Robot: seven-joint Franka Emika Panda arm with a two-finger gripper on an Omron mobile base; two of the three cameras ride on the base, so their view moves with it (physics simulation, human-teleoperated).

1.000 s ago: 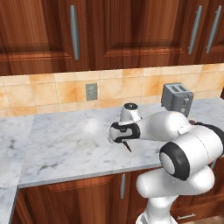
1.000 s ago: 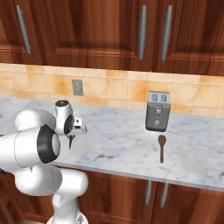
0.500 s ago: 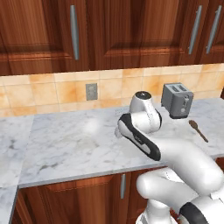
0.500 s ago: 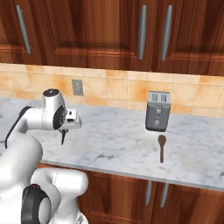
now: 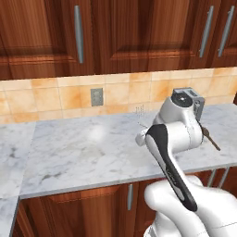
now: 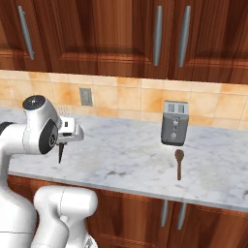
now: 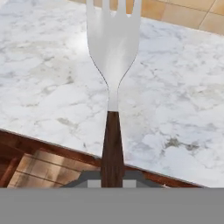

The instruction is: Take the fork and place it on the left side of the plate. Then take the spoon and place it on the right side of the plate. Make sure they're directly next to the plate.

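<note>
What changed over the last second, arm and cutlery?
The arm swung: in the left base view its hand went from centre toward the right, elbow now in front. The gripper stayed shut on the fork, carried clear of the counter. The spoon and toaster did not move.

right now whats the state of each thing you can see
fork: held by its dark handle, lifted off the counter, tines pointing away from the hand
gripper: shut on the fork
spoon: lying flat on the counter in front of the toaster, untouched
toaster: upright at the back of the counter
</note>
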